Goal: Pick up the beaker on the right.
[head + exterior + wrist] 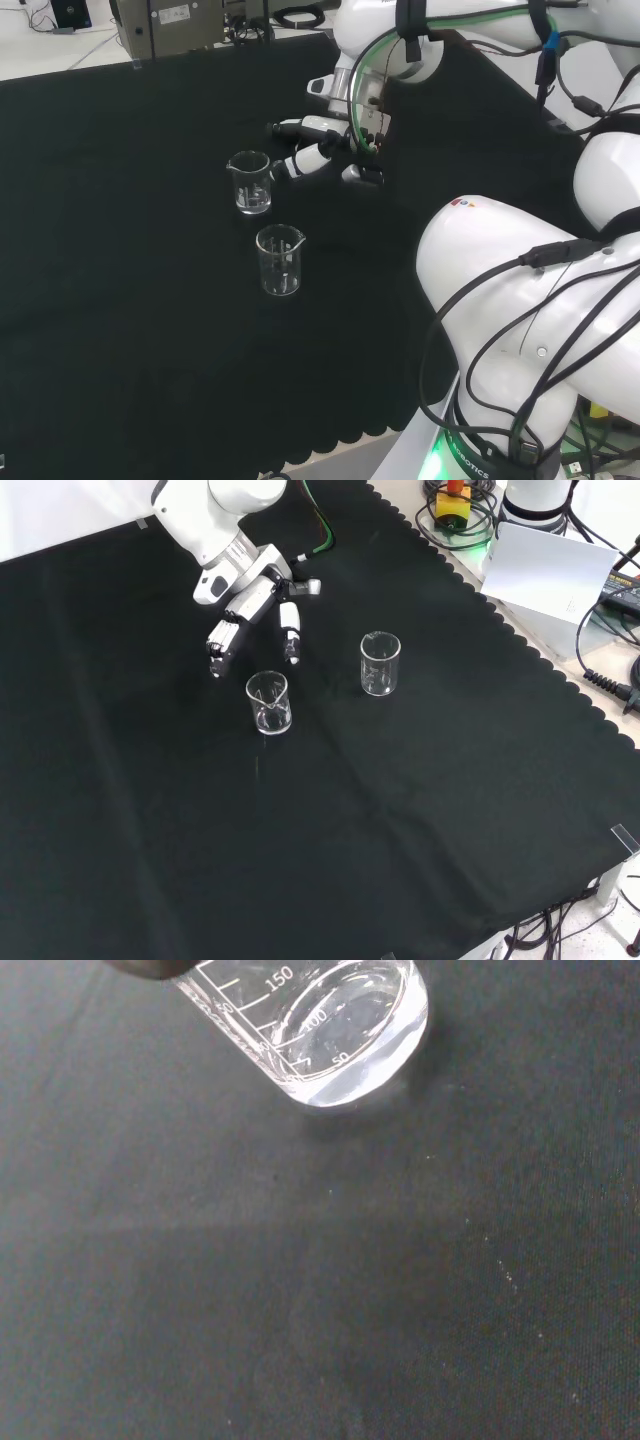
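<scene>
Hovering over the cloth, the hand (250, 615) has its fingers (291, 640) stretched out straight and spread, and it holds nothing. In the front view the fingertips point down toward the nearer-left beaker (268, 702) and stop just short of its rim — near, but apart. In the head view the hand (318, 150) sits just to the right of that same beaker (249, 181), again without touching it.

Black cloth (400, 830) covers most of the bench, with a scalloped edge along the right side in the front view.

Two clear glass beakers stand upright on it, well apart from each other. The second beaker (380, 663) stands to the right in the front view; in the head view this second beaker (279, 259) is the nearer one, below the first. Neither is lifted, and both rest on the cloth.

From the wrist, one beaker (320, 1030) shows close up — printed graduation marks run along its wall, its round base is on the cloth (350, 1290), and I cannot tell whether it holds liquid.
</scene>
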Robot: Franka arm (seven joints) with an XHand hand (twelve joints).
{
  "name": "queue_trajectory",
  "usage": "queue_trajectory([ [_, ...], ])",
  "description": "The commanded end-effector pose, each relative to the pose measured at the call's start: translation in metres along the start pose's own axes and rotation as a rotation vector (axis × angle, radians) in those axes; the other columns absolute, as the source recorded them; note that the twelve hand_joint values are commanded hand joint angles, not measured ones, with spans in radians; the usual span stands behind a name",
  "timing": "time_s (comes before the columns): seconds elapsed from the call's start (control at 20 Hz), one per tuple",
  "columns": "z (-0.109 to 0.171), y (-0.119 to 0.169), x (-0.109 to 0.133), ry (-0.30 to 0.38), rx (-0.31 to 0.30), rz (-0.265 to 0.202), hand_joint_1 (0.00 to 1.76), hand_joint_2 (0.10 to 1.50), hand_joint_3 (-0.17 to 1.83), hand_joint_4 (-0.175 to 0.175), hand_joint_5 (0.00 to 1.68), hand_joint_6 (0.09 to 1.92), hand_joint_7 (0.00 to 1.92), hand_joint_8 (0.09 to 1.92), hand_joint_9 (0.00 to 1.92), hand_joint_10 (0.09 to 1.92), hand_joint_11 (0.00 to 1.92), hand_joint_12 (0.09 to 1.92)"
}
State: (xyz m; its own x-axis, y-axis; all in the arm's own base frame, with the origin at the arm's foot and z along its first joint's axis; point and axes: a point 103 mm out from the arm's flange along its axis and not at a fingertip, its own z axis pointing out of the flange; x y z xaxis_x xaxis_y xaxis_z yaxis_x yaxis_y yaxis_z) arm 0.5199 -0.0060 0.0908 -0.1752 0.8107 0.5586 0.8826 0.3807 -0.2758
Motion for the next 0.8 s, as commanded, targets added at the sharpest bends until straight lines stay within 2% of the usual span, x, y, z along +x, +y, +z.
queue_trajectory([
  [0.05, 0.008, 0.005, -0.004, 0.039, -0.012, -0.055, 0.74, 0.89, -0.17, -0.002, 0.20, 0.09, 0.06, 0.61, 0.17, 0.66, 0.00, 1.31],
  [0.8, 0.026, 0.028, 0.004, 0.084, -0.071, -0.121, 0.73, 0.87, -0.17, 0.000, 0.24, 0.09, 0.07, 0.62, 0.18, 0.64, 0.00, 1.31],
])
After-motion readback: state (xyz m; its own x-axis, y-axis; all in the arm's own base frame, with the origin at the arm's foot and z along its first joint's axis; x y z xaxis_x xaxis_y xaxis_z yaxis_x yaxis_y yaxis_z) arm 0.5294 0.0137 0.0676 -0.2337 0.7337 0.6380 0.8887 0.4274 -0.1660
